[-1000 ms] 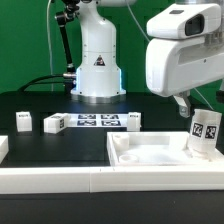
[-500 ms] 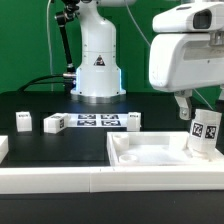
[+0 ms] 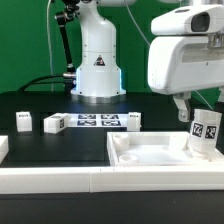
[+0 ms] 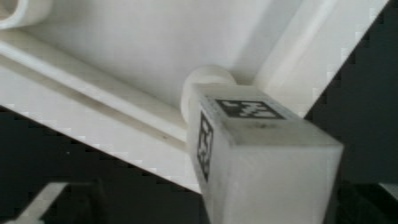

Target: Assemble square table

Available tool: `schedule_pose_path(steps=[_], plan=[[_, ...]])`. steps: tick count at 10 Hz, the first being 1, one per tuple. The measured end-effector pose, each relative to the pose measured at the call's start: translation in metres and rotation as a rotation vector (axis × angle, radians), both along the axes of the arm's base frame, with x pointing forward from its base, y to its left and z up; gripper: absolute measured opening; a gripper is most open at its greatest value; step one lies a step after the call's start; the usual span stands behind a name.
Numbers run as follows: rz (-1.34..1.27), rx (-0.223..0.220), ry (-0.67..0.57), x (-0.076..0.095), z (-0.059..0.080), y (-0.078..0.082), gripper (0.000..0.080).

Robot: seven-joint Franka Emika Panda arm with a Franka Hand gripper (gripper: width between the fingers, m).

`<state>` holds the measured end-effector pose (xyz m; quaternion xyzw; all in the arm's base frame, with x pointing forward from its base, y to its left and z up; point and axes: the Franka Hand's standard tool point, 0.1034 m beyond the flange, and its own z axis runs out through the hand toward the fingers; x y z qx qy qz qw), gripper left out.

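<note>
The square table's white tray-like top (image 3: 116, 150) lies at the front of the exterior view's right. One tagged white leg (image 3: 205, 135) stands upright in its near right corner. My gripper (image 3: 200, 108) hovers just above that leg, jaws open, holding nothing. In the wrist view the leg (image 4: 249, 150) rises from the top's rimmed corner (image 4: 107, 60), between my spread fingers (image 4: 43, 205). Three more tagged leg blocks (image 3: 23, 121) (image 3: 54, 123) (image 3: 133, 119) lie on the black table behind.
The marker board (image 3: 98, 121) lies flat between the loose leg blocks, in front of the robot base (image 3: 97, 65). A long white border rail (image 3: 60, 180) runs along the front edge. Another white piece (image 3: 3, 148) shows at the left edge.
My gripper has come down slightly above the standing leg and stays open. The leg and the other parts have not moved.
</note>
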<state>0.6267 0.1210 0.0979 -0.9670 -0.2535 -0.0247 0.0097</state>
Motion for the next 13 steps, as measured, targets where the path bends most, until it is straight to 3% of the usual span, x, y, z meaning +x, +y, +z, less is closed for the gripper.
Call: schedule_pose_path(steps=[6,8,13], plan=[[0.014,-0.001,0.007,-0.0032,-0.0045,0.0039,0.0635],[0.015,0.0,0.005,-0.0026,-0.004,0.0038,0.0286],[-0.096,0.006,0.009,-0.0026,-0.004,0.004,0.0288]])
